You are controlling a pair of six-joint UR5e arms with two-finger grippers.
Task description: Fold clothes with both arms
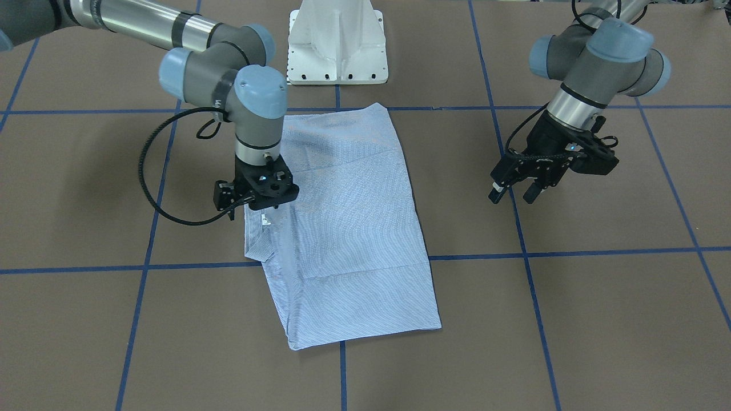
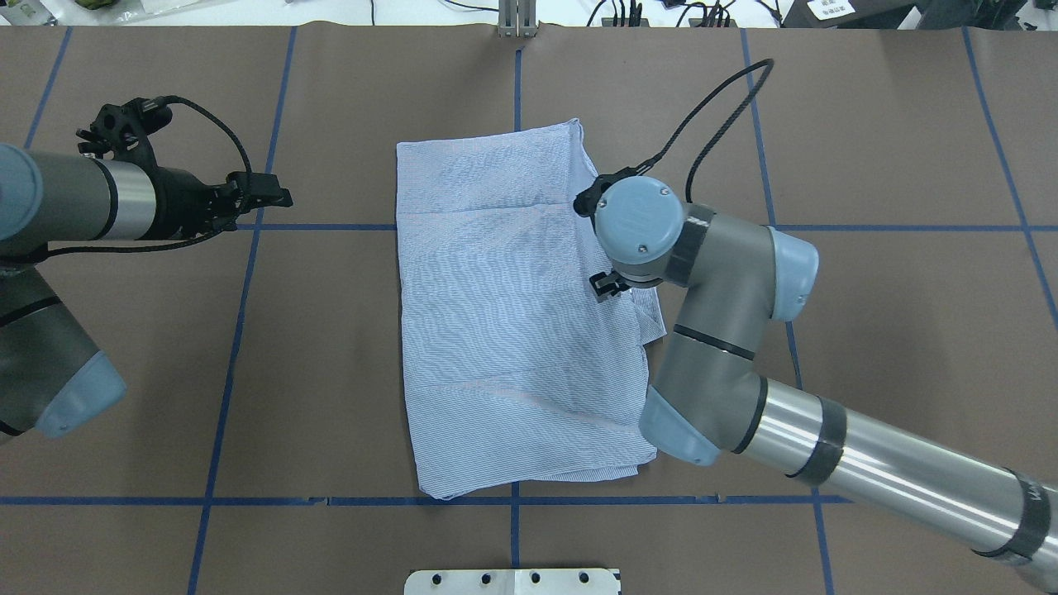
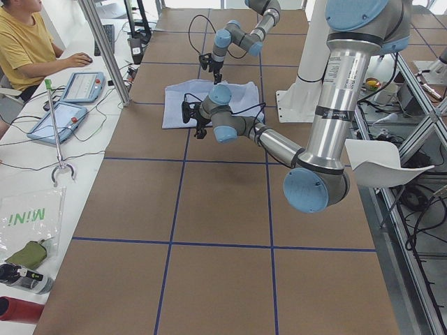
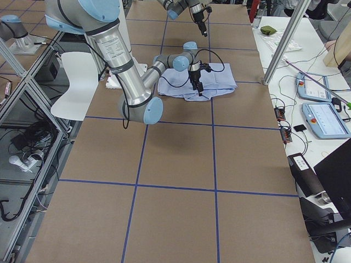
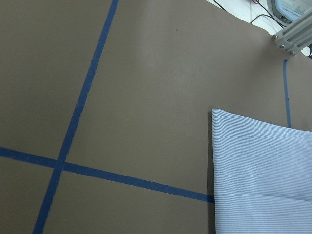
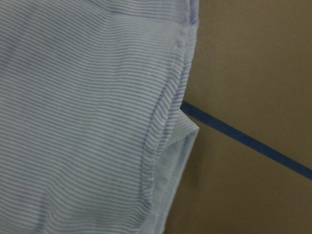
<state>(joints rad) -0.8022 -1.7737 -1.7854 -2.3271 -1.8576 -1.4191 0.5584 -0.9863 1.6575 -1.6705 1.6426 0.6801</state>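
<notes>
The left arm (image 1: 594, 63) is reaching in from the left side, its wrist angling downward, and the left gripper (image 1: 515, 194) is hanging in the air with its fingers spread and nothing between them. The right arm (image 2: 876, 471) is bending sharply at its wrist joints, and the right gripper (image 1: 254, 194) is pointing straight down, low, its fingertips hidden beneath its own body.

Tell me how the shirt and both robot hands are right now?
shirt: folded into a long rectangle, lying on the table.
left gripper: open, empty, off to the shirt's side.
right gripper: down at the shirt's edge; open or shut, cannot tell.
</notes>
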